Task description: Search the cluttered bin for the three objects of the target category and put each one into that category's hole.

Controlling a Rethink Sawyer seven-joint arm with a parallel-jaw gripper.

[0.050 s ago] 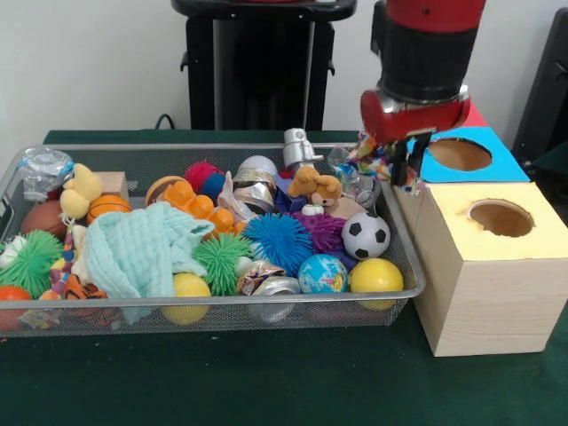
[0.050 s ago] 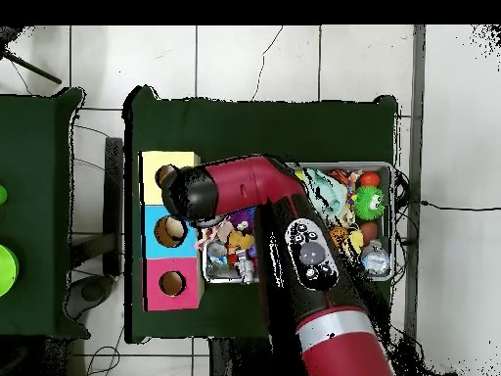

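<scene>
bin [image 1: 18, 177] cluttered | hand [image 1: 401, 164] grip closed | yellow hole [image 1: 460, 154] half-hidden

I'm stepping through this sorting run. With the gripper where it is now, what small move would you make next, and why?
Probably a short shift sideways toward the yellow-topped box, until the load hangs over its hole. The gripper hangs at the bin's corner, a multicoloured crinkly item dangling beneath it, just short of that opening. The jaws are closed on the item.
</scene>
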